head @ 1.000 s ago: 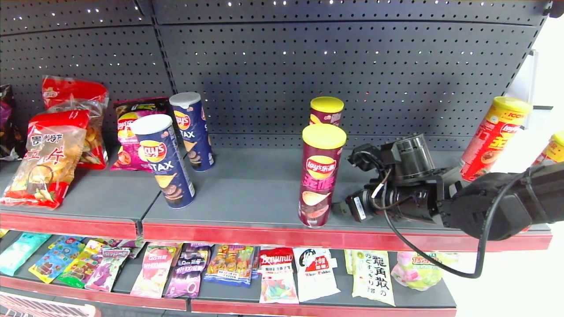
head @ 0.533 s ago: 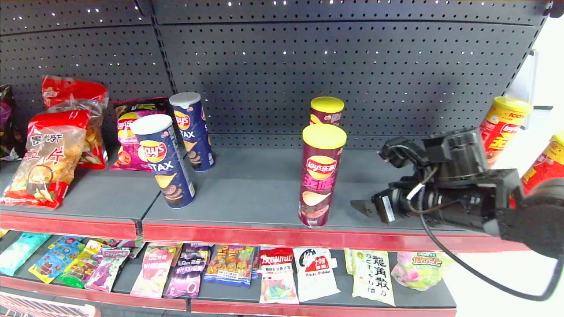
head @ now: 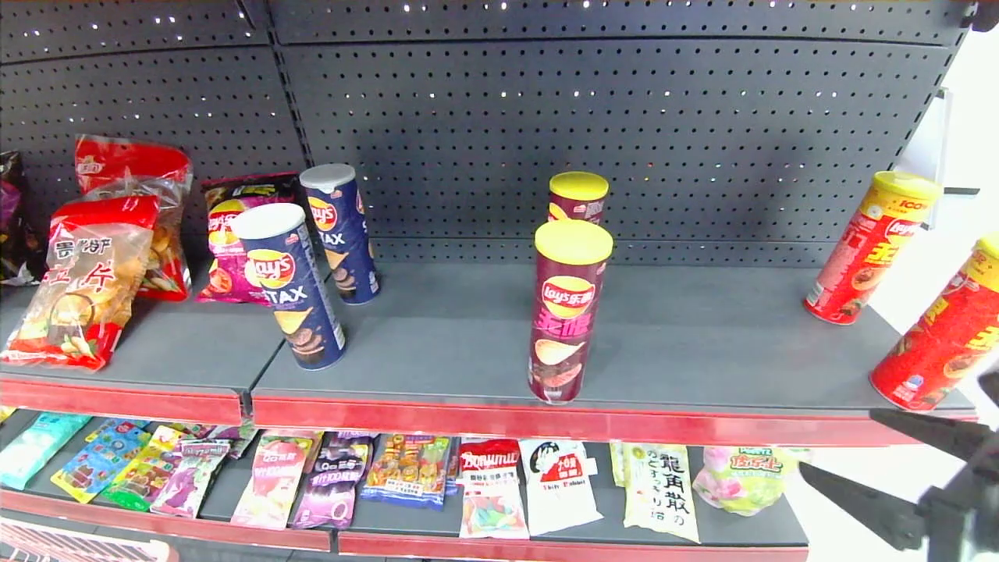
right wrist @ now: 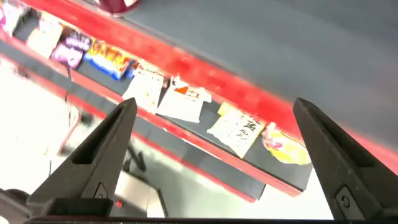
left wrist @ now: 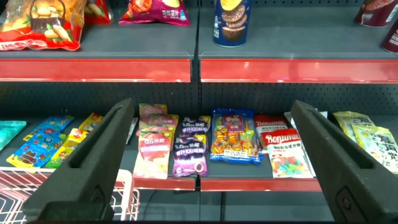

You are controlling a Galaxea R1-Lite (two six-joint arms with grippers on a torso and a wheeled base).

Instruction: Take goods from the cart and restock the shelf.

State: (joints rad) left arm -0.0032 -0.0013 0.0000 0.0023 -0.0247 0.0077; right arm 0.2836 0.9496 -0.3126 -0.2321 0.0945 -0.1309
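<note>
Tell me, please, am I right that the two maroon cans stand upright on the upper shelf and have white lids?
Not quite: in the head view the front maroon can and rear maroon can have yellow lids, not white. Both do stand upright on the upper shelf.

Printed labels mark the chip cans (head: 568, 312) and, seemingly, packets (head: 492, 488).

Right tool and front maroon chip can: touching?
Apart. Head view shows the right tool open at the lower right, and a wide stretch of bare shelf lies between it and the front maroon chip can.
</note>
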